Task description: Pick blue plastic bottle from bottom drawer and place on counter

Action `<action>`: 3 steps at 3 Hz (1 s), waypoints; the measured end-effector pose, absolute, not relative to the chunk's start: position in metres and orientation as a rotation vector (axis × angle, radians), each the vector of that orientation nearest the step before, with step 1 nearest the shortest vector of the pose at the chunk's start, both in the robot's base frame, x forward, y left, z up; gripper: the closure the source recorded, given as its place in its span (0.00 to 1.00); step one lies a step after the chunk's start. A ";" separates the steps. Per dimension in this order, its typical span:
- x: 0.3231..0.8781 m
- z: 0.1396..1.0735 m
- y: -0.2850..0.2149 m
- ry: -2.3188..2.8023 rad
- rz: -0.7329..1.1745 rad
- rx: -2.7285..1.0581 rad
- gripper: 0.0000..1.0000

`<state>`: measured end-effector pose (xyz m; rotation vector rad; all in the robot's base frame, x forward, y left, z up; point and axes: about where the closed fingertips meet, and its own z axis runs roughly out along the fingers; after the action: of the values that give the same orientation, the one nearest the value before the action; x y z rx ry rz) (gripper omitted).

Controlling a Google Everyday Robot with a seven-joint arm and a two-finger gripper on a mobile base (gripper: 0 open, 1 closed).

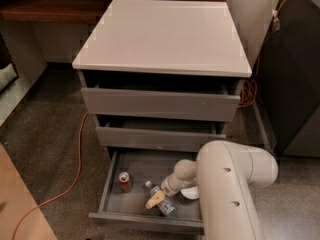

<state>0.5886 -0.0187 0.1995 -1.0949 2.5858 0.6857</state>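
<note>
While the bottom drawer stands pulled out, my jaws hang low inside it, near the middle of its front half, right over the blue plastic bottle; whether they are spread or pinching it, I cannot tell. Bottle lies on its side on the drawer floor, white cap toward the drawer's back, a short red can upright nearer the drawer's left wall, a white bowl toward its right, partly hidden behind my arm. White bench tops the cabinet, well above the drawer.
</note>
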 end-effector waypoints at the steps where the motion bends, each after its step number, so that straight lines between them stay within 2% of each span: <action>1: 0.594 0.184 -0.016 2.646 0.669 -1.052 0.00; 3: 0.600 0.161 -0.002 2.715 0.642 -1.026 0.00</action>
<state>0.5997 -0.0019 0.1608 -1.0263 2.7155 0.6416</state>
